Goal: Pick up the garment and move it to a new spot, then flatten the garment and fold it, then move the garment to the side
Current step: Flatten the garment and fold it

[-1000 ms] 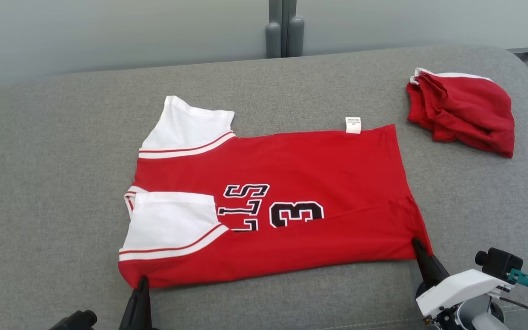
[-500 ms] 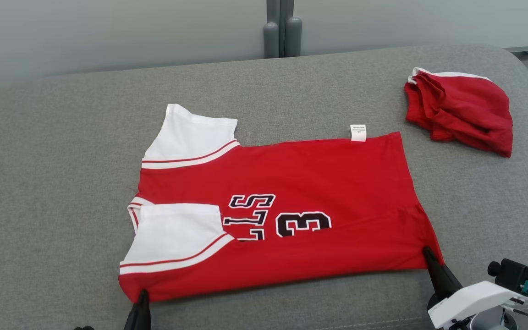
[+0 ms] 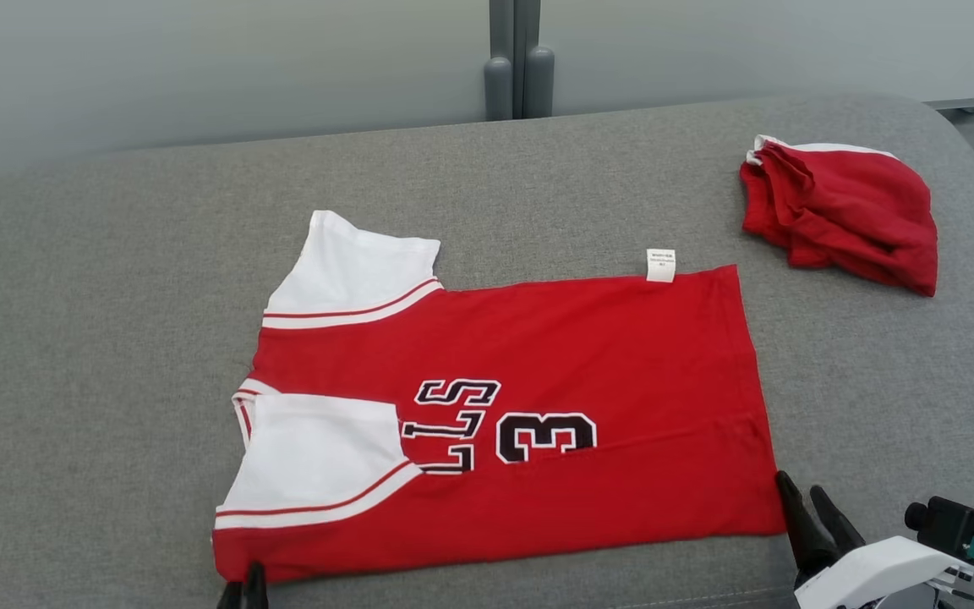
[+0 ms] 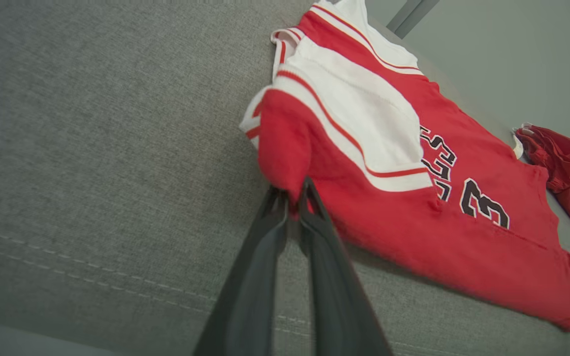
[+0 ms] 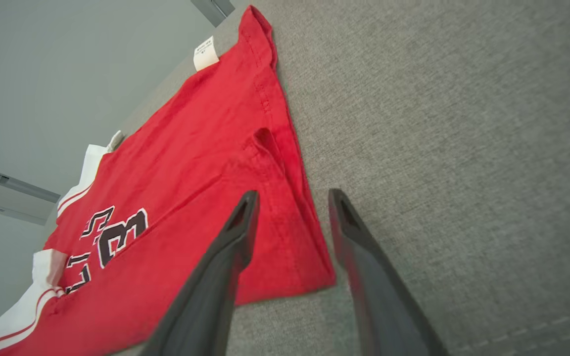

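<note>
Pinching one jersey at a corner is the left pincer, right pincer spread; one red bundle lies apart.

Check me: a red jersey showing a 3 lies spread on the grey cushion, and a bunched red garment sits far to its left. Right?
Not quite. The bunched red garment sits far to the right of the red jersey, as the head view shows. The jersey does lie spread on the grey cushion.
</note>
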Motion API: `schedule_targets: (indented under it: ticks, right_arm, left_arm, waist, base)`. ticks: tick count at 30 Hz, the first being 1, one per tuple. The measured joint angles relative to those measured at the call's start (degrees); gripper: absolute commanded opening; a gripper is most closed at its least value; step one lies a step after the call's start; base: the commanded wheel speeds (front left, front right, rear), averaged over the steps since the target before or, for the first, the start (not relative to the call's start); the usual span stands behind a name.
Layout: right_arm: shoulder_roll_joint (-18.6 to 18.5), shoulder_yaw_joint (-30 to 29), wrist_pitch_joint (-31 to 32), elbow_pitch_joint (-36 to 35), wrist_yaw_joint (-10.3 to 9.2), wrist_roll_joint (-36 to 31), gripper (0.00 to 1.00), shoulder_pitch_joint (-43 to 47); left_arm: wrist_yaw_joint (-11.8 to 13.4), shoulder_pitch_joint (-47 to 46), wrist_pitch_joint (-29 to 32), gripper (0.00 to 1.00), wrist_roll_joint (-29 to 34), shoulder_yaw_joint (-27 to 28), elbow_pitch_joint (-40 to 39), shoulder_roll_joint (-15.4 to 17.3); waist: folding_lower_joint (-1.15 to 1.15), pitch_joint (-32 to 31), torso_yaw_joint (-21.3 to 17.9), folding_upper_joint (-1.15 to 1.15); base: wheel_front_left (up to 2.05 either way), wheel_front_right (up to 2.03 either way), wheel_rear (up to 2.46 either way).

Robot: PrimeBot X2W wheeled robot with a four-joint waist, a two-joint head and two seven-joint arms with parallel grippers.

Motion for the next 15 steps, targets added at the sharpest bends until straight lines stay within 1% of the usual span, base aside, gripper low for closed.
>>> schedule_targets:
  ticks: [4,11,15]
  right_arm:
    - [-0.7,-0.7,0.0,0.4,-0.90,0.0,1.00,1.4]
    - [-3.7,-2.1,0.0,0.0,-2.54,-1.3,1.00,1.9]
    - [-5.1,-2.0,0.0,-2.2,-2.53,-3.5,1.00,-0.7]
  left_arm:
    - [0.6,0.0,0.0,1.00,0.1,1.4,0.0,0.5]
    - [1.3,0.0,-0.1,1.00,0.8,3.6,-1.1,2.2]
    - [1.5,-1.1,0.0,1.00,3.8,3.4,-3.5,4.2]
  waist:
    - [0.00,-0.1,0.0,0.00]
    - [0.00,0.1,-0.1,0.00]
    - [0.00,0.4,-0.1,0.00]
  base:
    - [0.00,0.00,0.00]
    - [0.00,0.00,0.00]
    - [0.00,0.00,0.00]
